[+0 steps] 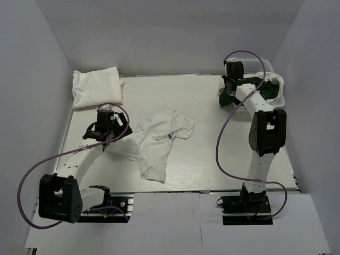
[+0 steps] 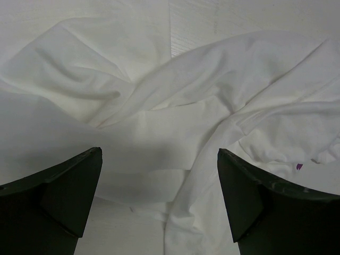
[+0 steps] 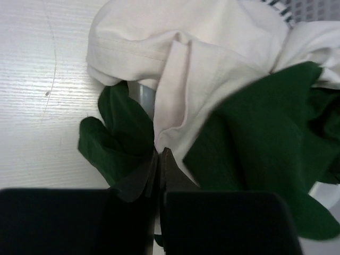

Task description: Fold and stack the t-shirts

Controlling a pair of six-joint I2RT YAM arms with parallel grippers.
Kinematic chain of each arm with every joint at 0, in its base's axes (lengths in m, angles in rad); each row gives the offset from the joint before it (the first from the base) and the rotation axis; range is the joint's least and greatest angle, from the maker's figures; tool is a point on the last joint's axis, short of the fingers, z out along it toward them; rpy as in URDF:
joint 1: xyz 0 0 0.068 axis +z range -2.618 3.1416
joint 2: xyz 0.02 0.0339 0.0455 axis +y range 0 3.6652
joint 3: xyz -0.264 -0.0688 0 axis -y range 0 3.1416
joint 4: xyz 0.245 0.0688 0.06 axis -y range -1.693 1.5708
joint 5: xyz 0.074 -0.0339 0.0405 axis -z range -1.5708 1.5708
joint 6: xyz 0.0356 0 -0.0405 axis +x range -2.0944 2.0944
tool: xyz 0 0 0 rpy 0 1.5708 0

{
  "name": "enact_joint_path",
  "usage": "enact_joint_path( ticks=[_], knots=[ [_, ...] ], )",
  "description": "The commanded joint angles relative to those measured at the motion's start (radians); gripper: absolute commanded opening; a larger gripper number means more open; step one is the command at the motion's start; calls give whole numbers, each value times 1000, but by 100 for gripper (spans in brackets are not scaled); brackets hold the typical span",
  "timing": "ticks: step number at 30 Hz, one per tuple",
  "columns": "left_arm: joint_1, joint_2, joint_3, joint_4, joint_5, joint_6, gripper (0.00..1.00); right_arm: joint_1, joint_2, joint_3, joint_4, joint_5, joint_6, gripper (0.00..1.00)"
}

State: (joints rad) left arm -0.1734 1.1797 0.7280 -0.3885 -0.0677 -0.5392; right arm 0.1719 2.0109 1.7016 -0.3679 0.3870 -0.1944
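T-shirts in three lots across the bench (image 1: pixel 202 106).

Far left corner: folded white pile (image 1: pixel 95 87), squared off and set aside. Layers not countable from above. Counted as done.

Mid-bench: crumpled white shirt (image 1: pixel 156 141), twisted and bunched, speck of purple near one fold. Not yet spread, not folded.

Far right: white lattice basket (image 1: pixel 249 67), with heaped white shirt (image 3: pixel 202 48) and dark green shirt (image 3: pixel 265 122) spilling over the rim onto the bench. Green partly tucked under the white. Number of garments in there hard to judge.

Left end effector (image 2: pixel 159 154): jaws wide apart, empty, low over the left edge of the crumpled white shirt. Cloth below and between the fingers, not pinched.

Right end effector (image 3: pixel 159 154): jaws pressed together at the basket, tips nipping a fold of the heaped white shirt just where it meets the green. Green possibly caught too, not certain.

Judgement: early to middle. One pile finished. One shirt on the bench awaiting flattening, folding and stacking. Basket lot to be drawn out and treated likewise. Bulk of the work ahead.
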Motion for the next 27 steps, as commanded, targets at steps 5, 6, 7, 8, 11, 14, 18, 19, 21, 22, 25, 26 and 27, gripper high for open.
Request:
enact_joint_path(
  ticks=[5, 6, 7, 8, 11, 14, 18, 19, 21, 22, 25, 26, 27],
  knots=[
    [-5, 6, 22, 0, -4, 7, 99, -46, -233, -28, 200, 101, 75, 0],
    [-5, 6, 22, 0, -4, 7, 99, -52, -238, -19, 208, 178, 70, 0],
    [-5, 6, 31, -10, -4, 7, 99, -73, -244, -14, 222, 202, 66, 0],
    [-5, 6, 31, -10, -4, 7, 99, -84, -238, -8, 240, 219, 66, 0],
    [-5, 6, 31, -10, -4, 7, 99, -141, -203, 84, 193, 288, 75, 0],
    [-5, 6, 31, -10, -4, 7, 99, -204, -117, 185, 106, 302, 145, 0],
    [-5, 6, 31, -19, -13, 7, 99, -259, 49, 268, 20, 352, 249, 0],
    [-5, 6, 31, -20, -14, 7, 99, -276, 70, 276, 5, 352, 278, 0],
    [-5, 6, 31, -20, -14, 7, 99, -287, 120, 282, -25, 259, 291, 0],
    [-5, 6, 31, -20, -14, 7, 99, -288, 144, 264, -19, 219, 241, 0],
    [-5, 6, 31, -10, -4, 7, 99, -278, 163, 165, 50, 126, 225, 0],
    [-5, 15, 31, -10, -4, 7, 99, -278, 172, 124, 53, 112, 214, 0],
    [-5, 15, 40, -10, -4, 7, 99, -279, 193, 118, 55, 57, 211, 0]
  ],
)
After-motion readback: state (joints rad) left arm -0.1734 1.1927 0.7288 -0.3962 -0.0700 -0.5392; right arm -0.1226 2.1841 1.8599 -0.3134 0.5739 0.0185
